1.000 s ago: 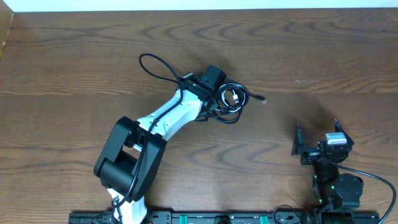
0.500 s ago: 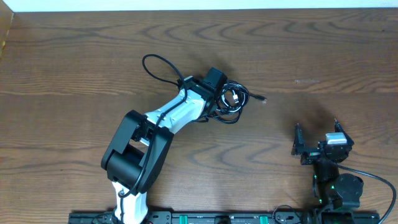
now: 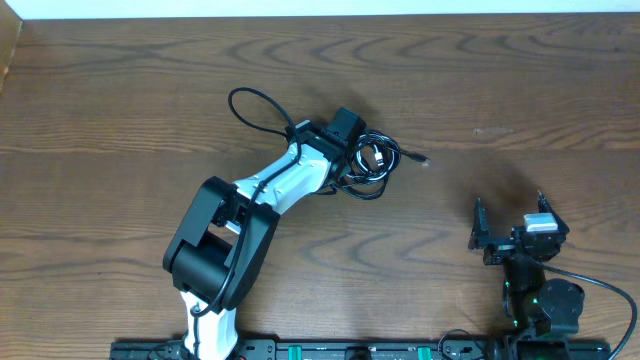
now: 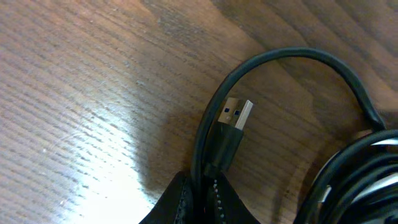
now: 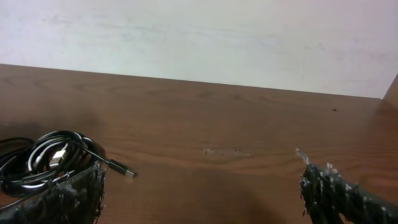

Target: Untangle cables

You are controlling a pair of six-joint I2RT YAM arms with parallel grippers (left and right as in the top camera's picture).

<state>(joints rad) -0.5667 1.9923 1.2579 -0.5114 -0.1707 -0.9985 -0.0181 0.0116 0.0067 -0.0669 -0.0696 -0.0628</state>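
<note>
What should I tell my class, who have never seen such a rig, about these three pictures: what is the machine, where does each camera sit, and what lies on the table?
This is a robot with two arms at a wooden table. One picture looks straight down from above. The other two come from small cameras on the wrists, so each shows its own arm's tool up close. On the table lies a small coiled bundle of cables, mostly black. The left arm reaches to it, and the left tool is shut on a black cable, close to a silver USB plug. The right tool stands open and empty, well apart from the bundle.
</note>
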